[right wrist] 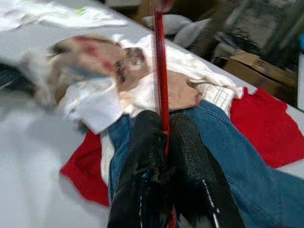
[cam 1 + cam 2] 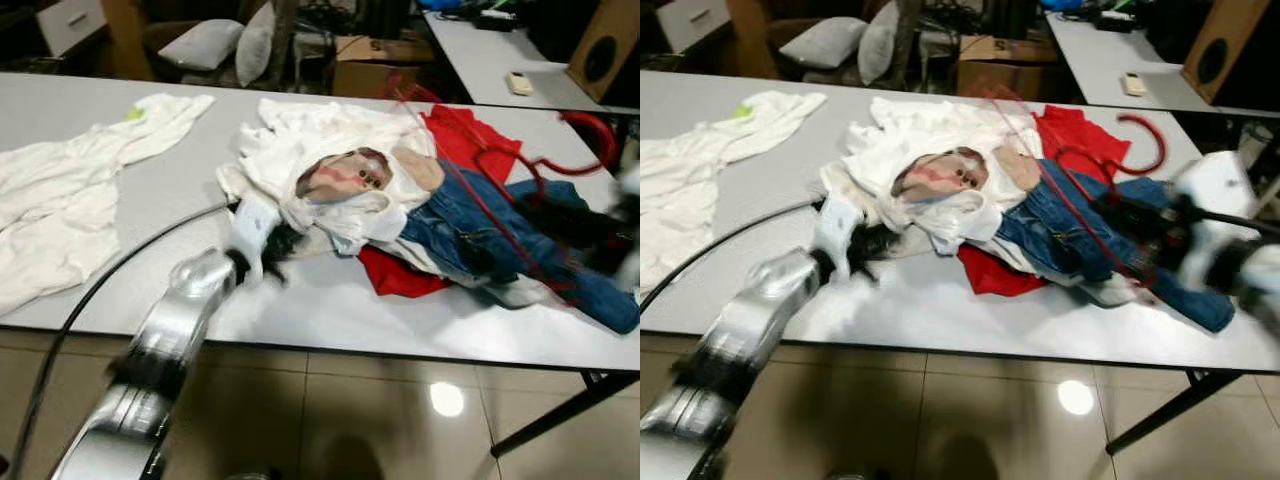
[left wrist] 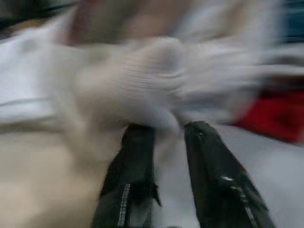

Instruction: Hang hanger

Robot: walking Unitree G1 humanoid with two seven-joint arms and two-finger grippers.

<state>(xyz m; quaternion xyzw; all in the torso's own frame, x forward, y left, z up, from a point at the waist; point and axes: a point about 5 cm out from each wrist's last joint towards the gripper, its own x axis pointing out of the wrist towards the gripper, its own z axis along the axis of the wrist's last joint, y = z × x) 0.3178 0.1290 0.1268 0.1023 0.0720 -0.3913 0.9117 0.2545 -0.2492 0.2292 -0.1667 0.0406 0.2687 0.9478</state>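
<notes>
The left arm (image 2: 165, 350) is seen nearest the camera, stretched forward over the near edge of the surface (image 2: 330, 310), and the left claw (image 2: 268, 248) is held at the near edge of the heap of clothes; in the left wrist view its two black fingers (image 3: 135, 161) are seen slightly parted, released, with nothing between them, their tips just at a fold of white cloth (image 3: 156, 71). The right claw (image 2: 1145, 225) is placed over the blue jeans (image 2: 1070, 235) on the right of the heap, and in the right wrist view its fingers (image 1: 190, 156) are clenched on the thin red bar of the hanger (image 1: 160, 80). The hanger (image 2: 1110, 165) is thus held above the clothes, its red hook curving beyond the jeans toward the far right of the surface. Around the jeans the heap is made up of a red garment (image 2: 400, 275) underneath, a printed white shirt (image 2: 345, 180) and further white pieces. Well apart, on the left of the surface, another white garment (image 2: 60, 190) is spread flat. Beyond the surface, cushions (image 2: 205, 42) and a cardboard box (image 2: 375, 60) are seen.
</notes>
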